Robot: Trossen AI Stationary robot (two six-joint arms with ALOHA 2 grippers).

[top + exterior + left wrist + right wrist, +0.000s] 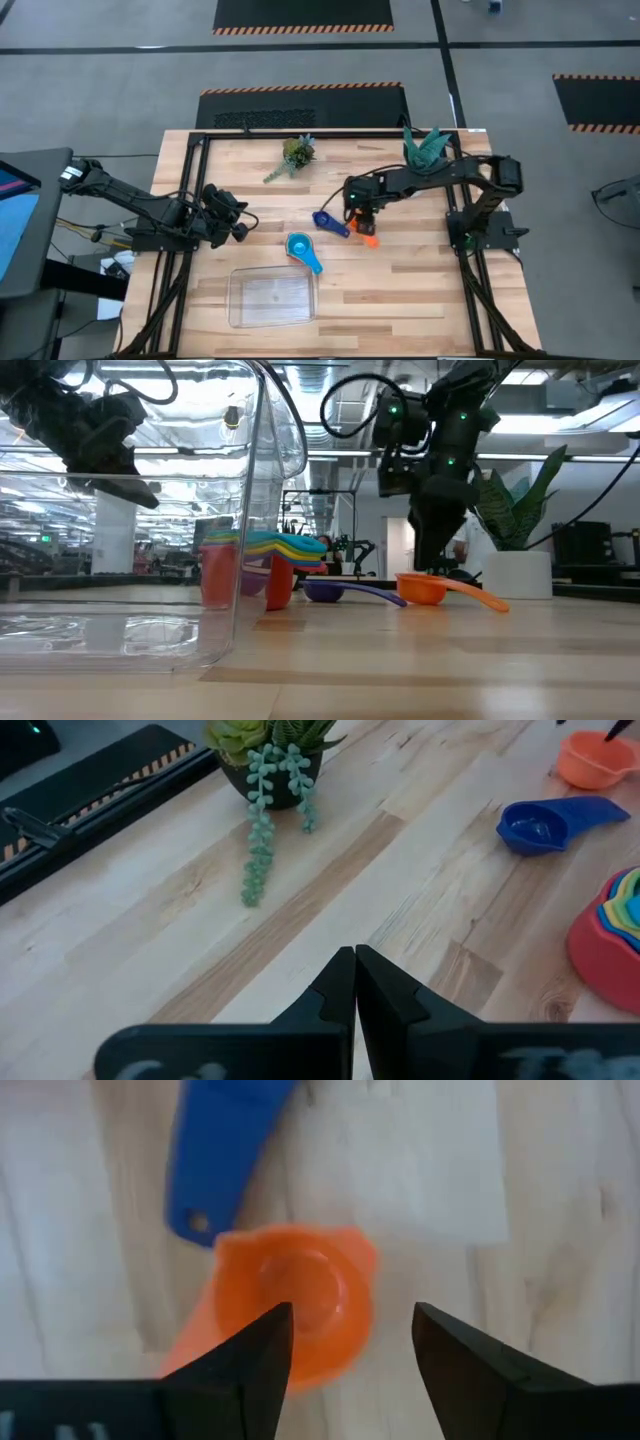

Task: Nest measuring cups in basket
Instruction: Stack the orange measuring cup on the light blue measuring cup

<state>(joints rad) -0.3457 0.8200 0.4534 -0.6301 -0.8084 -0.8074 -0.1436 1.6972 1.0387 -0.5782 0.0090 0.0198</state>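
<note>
Orange cup (295,1315) sits on the table just beside the blue cup (327,222), my right claw (350,1345) open right above it, so I'm at the pick step: next, drop, close on it, carry to the stack (300,246) near the basket (271,297).

Glossy plastic measuring cups (262,555) and a clear, shiny plastic basket (272,298) are seen on a pale wood-grained worktop (400,280).

Robotics lab, hazard-striped floor mats (303,14), workbench (400,290)
</note>
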